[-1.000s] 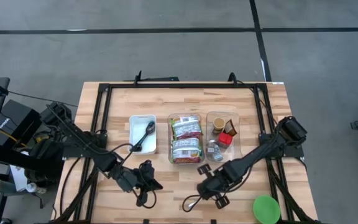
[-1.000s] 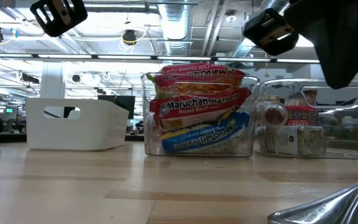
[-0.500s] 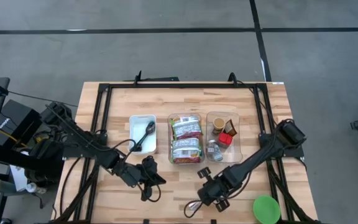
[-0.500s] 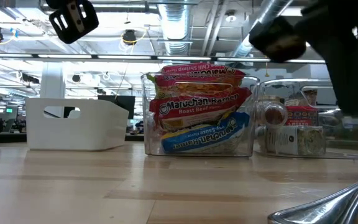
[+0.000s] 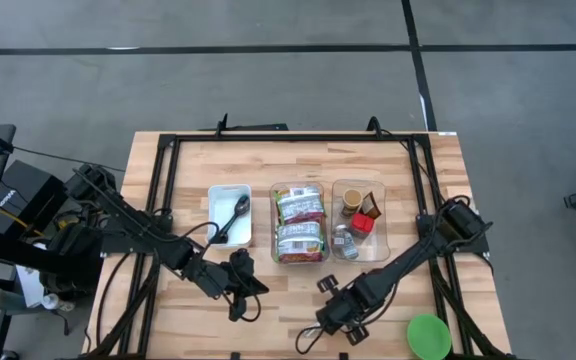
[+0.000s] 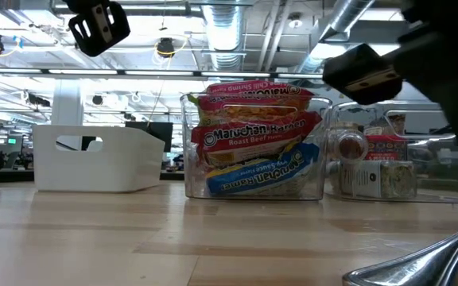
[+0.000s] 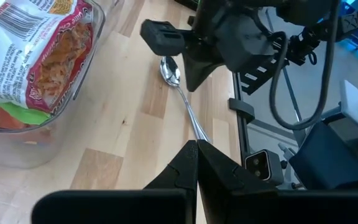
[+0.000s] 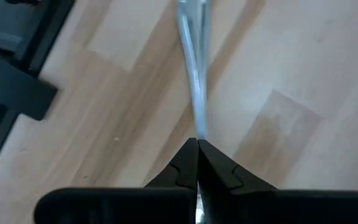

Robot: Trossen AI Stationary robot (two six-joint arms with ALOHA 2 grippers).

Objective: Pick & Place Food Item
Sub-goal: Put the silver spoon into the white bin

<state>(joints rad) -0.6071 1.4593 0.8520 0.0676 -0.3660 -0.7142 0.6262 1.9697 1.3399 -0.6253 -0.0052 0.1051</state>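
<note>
The wooden desk (image 5: 188,165) carries, in a row, a white bin (image 5: 229,216), a clear bin holding ramen packets (image 5: 299,225) and a clear bin of small jars (image 5: 357,222), with a green lid (image 5: 429,336) near the front right corner. The left gripper (image 5: 246,297) hangs over the front of the desk before the white bin, jaws together and empty. The right gripper (image 5: 330,318) sits low at the front, jaws together, above the handle of a metal spoon (image 7: 180,94) that lies flat on the desk.

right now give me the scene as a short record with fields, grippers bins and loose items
left gripper: shut, empty, near table front
right gripper: shut, over the spoon lying on the table
white bin: holds a dark utensil
middle clear bin: ramen packets
right clear bin: small jars and packets
green lid: table's front right corner
</note>
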